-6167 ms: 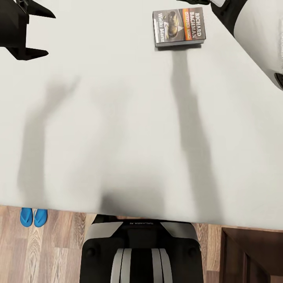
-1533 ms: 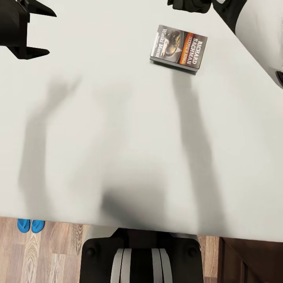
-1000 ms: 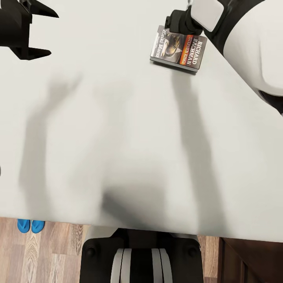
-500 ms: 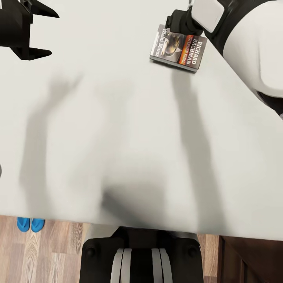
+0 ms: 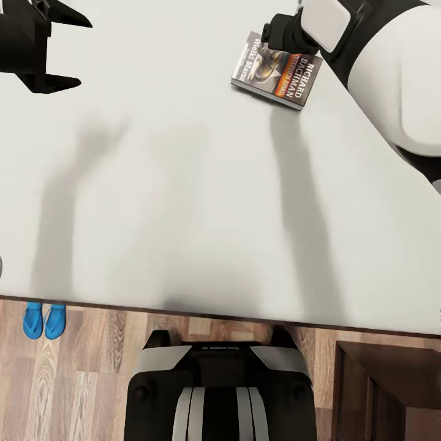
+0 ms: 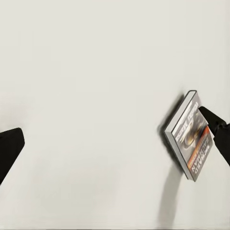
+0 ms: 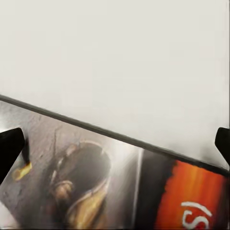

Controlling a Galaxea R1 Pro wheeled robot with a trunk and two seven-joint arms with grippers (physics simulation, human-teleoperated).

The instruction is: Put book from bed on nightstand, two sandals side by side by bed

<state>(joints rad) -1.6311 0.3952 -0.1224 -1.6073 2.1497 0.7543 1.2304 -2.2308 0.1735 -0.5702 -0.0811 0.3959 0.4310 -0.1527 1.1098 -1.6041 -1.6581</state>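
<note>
Book (image 5: 277, 68) lying by right claw (image 5: 277, 30).

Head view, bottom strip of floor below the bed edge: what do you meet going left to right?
The two sandals side by side → the robot's base → the nightstand.

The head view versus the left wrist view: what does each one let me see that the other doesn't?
Seen from the head view and not the left wrist view: the two sandals side by side on the wood floor, a nightstand corner, the robot's own base, the whole left gripper, and the white right arm. The left wrist view adds the book's page edge from a low side angle, with one corner apparently lifted off the mattress. Both show the book on the pale bed with the right gripper at its edge.
</note>
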